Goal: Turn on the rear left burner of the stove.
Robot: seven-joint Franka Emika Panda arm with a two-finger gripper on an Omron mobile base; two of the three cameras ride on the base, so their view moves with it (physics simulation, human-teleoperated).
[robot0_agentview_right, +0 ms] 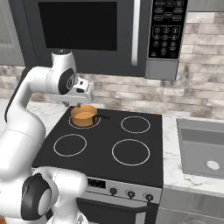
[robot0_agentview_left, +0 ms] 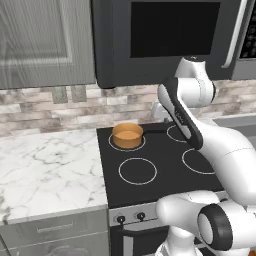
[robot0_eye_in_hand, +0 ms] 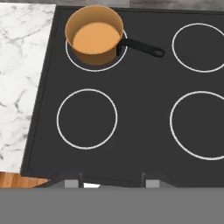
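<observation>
The stove [robot0_agentview_left: 161, 149] [robot0_agentview_right: 105, 133] [robot0_eye_in_hand: 142, 109] is a black glass top with four white rings. The rear left burner [robot0_eye_in_hand: 93, 70] [robot0_agentview_left: 128, 149] [robot0_agentview_right: 75, 125] shows as a thin white ring, mostly covered by a small copper saucepan [robot0_eye_in_hand: 94, 37] [robot0_agentview_left: 127, 135] [robot0_agentview_right: 84, 115] whose black handle points right. My gripper [robot0_eye_in_hand: 112, 179] [robot0_agentview_right: 82, 95] hangs high above the cooktop, over its front middle, looking straight down. Its fingertips [robot0_eye_in_hand: 80, 177] stand wide apart with nothing between them, so it is open. Small black knobs [robot0_agentview_left: 120, 218] [robot0_agentview_right: 130, 194] line the silver front panel below.
A dark microwave [robot0_agentview_right: 87, 30] with a keypad [robot0_agentview_right: 165, 28] hangs over the stove. Marble counter [robot0_agentview_left: 47, 170] [robot0_eye_in_hand: 19, 65] lies to the left. A sink [robot0_agentview_right: 203, 148] is set into the counter on the right. My own arm [robot0_agentview_left: 210, 145] crosses the stove's right side.
</observation>
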